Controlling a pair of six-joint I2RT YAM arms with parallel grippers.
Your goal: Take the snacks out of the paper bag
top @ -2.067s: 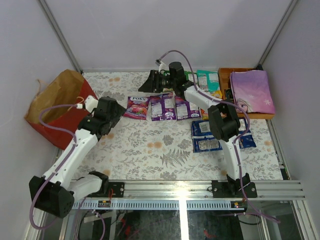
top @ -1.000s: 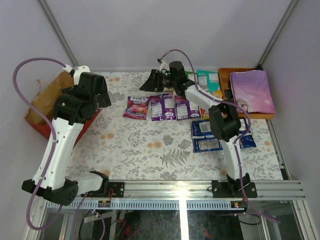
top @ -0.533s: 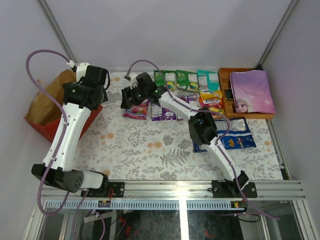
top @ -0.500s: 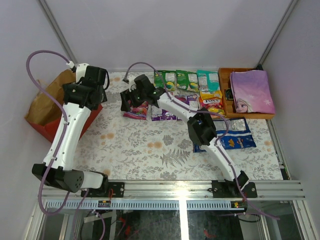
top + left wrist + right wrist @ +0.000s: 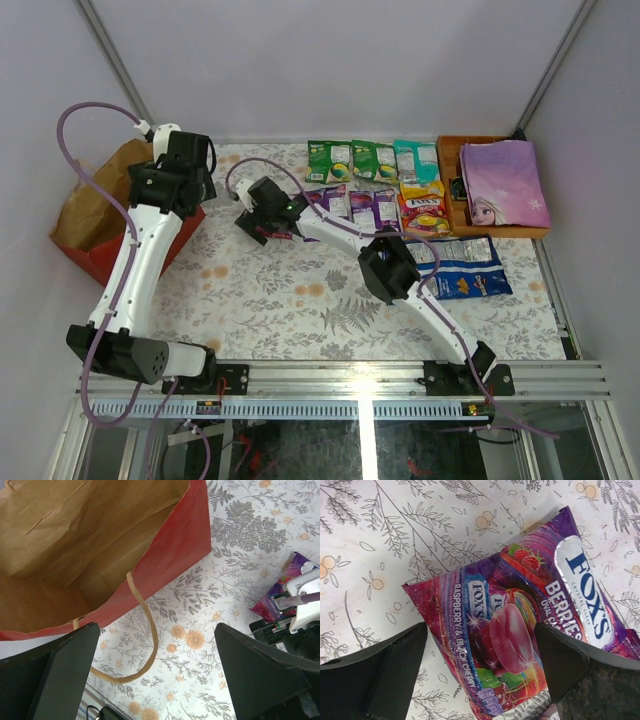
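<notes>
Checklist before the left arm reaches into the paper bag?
1. Left gripper open: ok.
2. Paper bag mouth open toward it: ok.
3. Snack left inside: cannot tell; only brown paper shows and the bottom is hidden.
4. Bag handle clear of that gripper: ok; the loop sits beyond its fingers in the left wrist view.
5. Right gripper open, not gripping the Fox's packet: ok.

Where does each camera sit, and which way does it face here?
Top external: above and behind the bases, looking down on the table, both arms in view.
Left wrist: over the paper bag, looking into its open mouth; left claw fingers frame it.
Right wrist: just above the purple packet; right claw open around it.
Both wrist views share that packet.
</notes>
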